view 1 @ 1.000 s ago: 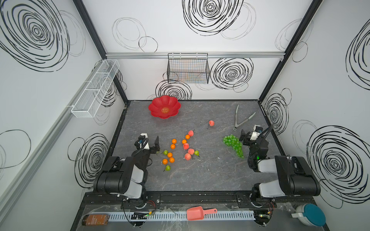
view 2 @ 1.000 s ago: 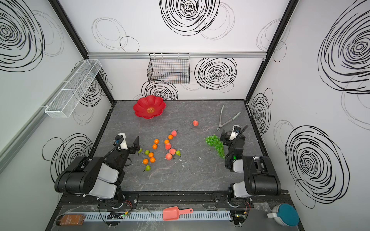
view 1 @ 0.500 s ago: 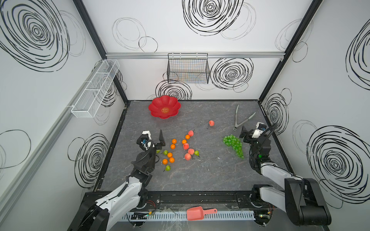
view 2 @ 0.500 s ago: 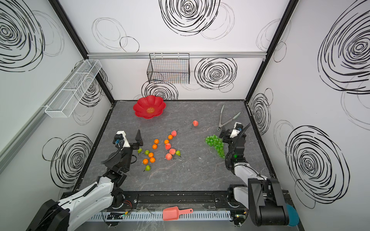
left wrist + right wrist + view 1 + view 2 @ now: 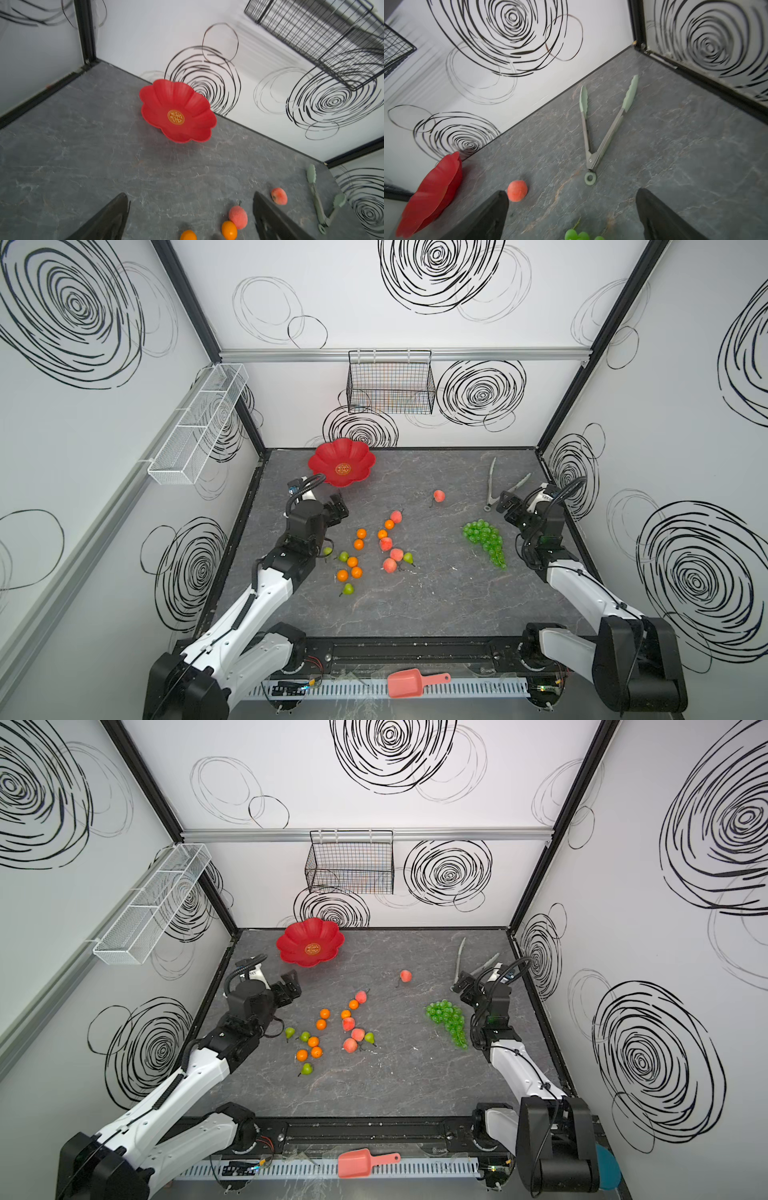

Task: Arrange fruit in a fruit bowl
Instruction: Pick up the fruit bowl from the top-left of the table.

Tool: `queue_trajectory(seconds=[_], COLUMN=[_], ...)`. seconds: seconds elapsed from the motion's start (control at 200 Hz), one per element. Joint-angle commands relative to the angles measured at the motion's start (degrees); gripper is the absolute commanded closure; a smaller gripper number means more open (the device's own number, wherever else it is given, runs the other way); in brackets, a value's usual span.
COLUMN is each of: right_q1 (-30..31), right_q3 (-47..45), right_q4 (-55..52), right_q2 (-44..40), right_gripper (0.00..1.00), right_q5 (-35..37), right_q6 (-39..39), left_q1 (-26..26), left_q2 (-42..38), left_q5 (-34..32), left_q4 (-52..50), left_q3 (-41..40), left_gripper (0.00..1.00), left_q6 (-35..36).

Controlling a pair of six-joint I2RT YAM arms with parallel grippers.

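Grey tabletop, left gripper, right gripper both gaping, empty, scoop only in top views

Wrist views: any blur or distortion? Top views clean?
Left wrist view: wire basket and wall swirls smeared, fruit bowl fairly crisp. Right wrist view: swirls streaked, tongs sharp, fruit bowl stretched at the frame edge. Both top views: sharp, evenly lit, single grapes distinct.

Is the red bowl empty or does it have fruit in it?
Empty. Inside the red bowl only its bare floor and gold emblem show.
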Motion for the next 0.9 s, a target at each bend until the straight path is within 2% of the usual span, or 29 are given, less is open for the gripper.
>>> queue_trajectory(seconds=[0.0, 0.1, 0.24, 0.425, 0.55, 0.68, 0.895], right_q1=[3.2, 10.0, 18.5, 28.4, 33.8, 37.7, 40.4], right_q3=[4.1, 8.3, 11.2, 16.7, 22.7, 29.1, 40.0], right_q4=[-4.0, -8.2, -8.0, -6.3, -5.9, -6.3, -6.5], right_q2=[1.2, 3.3, 7.0, 15.4, 22.6, 29.5, 40.7], right_gripper=[0.0, 0.02, 0.04, 0.09, 0.1, 0.13, 0.17], right_q5=[-7.0, -2.9, 0.6, 4.4, 6.0, 7.2, 6.0], right_q6=[1.9, 0.8, 2.5, 5.9, 9.0, 11.1, 15.1], left_q1=[2.8, 3.9, 5.5, 10.7, 15.1, 17.8, 17.4], left_q2=[0.9, -0.1, -2.4, -4.9, -3.8, -1.0, 3.1], left_q5=[14.2, 15.7, 17.5, 25.8, 30.4, 32.3, 29.3], left_q4=[-7.6, -8.7, -9.4, -11.5, -12.1, -13.2, -13.9], left_q3=[2.2, 2.3, 0.3, 0.1, 0.8, 2.3, 5.7], left_gripper=[0.04, 0.04, 0.04, 0.04, 0.04, 0.04, 0.04], left_q6=[-4.5, -4.5, -2.5, 1.4, 2.6, 3.5, 4.3])
